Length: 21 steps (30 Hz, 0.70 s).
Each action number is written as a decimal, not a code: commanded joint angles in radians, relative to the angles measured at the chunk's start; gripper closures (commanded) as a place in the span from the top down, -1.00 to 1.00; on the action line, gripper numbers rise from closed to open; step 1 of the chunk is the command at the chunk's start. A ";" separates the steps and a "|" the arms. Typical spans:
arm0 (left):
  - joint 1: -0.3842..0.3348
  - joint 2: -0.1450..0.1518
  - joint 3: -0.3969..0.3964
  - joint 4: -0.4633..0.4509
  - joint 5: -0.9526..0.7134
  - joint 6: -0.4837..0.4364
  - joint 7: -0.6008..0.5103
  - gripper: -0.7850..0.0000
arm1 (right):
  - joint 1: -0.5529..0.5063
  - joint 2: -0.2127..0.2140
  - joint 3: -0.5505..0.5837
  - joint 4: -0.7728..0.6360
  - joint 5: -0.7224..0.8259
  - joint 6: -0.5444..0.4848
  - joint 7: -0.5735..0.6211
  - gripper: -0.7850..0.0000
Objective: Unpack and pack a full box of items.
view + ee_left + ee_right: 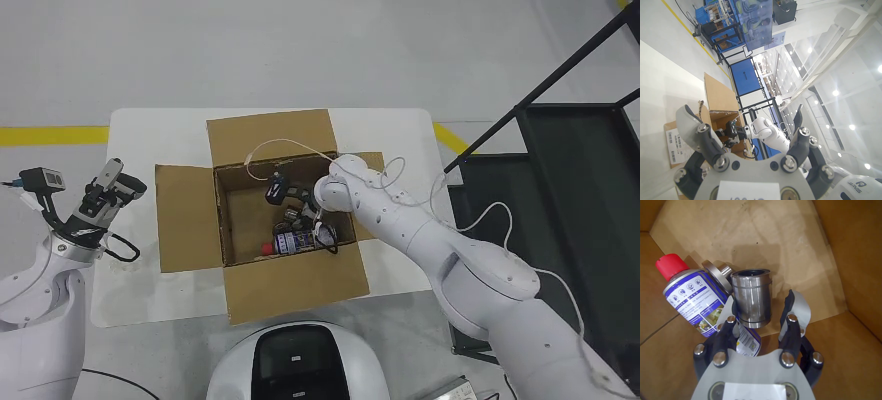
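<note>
The cardboard box (270, 135) stands open in the middle of the white bench (150, 130), with its four flaps spread outward. The right arm reaches down into it from the right side.

On the box floor, towards the near right corner, lie three things close together. The spray can (694, 298) has a blue label and a red cap and lies on its side. The steel cylinder (751, 298), a hollow sleeve with a groove near each end, rests just beside the can. A flanged metal part (715, 273) sits behind them, touching both.

The right claw (762, 298) is spread wide and straddles the steel cylinder. One finger (728, 308) is wedged between the cylinder and the can. The other finger stands apart from the cylinder's far side with a visible gap, so nothing is gripped.

The left claw (742, 113) is at the left edge of the bench, well apart from the box's left flap. Its fingers are fully parted and hold nothing.
</note>
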 commanded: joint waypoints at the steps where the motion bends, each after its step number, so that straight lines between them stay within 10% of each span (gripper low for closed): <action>1: 0.000 0.000 0.000 0.000 0.000 0.000 0.000 1.00 | 0.002 -0.009 -0.004 0.013 -0.009 0.003 0.001 0.16; 7: 0.000 0.000 0.000 0.000 0.000 0.000 0.000 1.00 | 0.007 -0.036 -0.010 0.057 -0.020 0.000 -0.008 -0.11; 10: 0.000 0.000 0.000 0.000 0.000 0.000 0.000 1.00 | 0.013 -0.047 -0.011 0.075 -0.028 0.000 -0.012 -1.00; 21: 0.000 0.000 0.000 0.000 0.000 0.000 0.000 1.00 | 0.022 -0.048 0.027 0.082 -0.031 -0.039 -0.071 -1.00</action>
